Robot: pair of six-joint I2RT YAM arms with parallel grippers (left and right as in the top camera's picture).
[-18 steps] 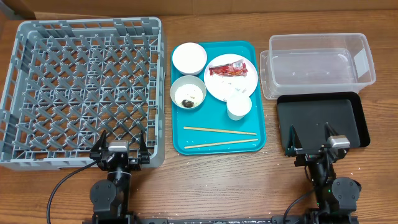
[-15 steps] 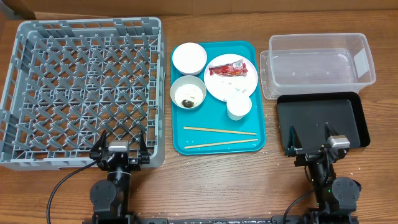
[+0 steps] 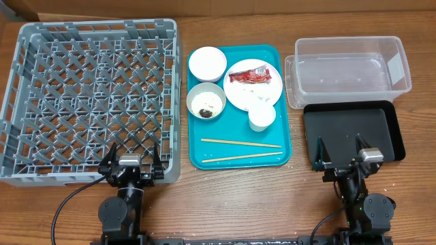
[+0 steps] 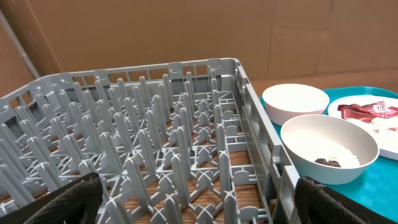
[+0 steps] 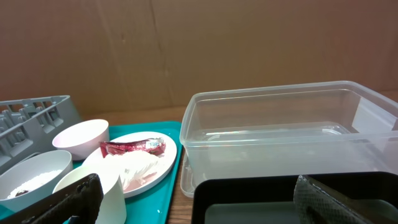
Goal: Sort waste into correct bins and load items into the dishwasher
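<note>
From overhead I see both arms at the near edge of the worktop. The left jaws are spread wide, holding nothing, over the near wall of the grey dish rack. The right jaws are just as wide, holding nothing, over the near edge of the black tray. The clear tub stands right behind the black tray; whether the two touch I cannot tell. Between rack and bins lies the teal tray. It carries the pinkish-white bowl, the grey-green bowl, the white cup and two chopsticks. The plate is there too, with the red wrapper and the napkin on it. Only overhead gives me the chopsticks. The left wrist view alone shows the rack's upright pegs side-on and, close up, the brown scrap beside rice in the grey-green bowl, yet neither bin. The right wrist view looks through the tub's clear wall, with the cup half hidden behind one finger
</note>
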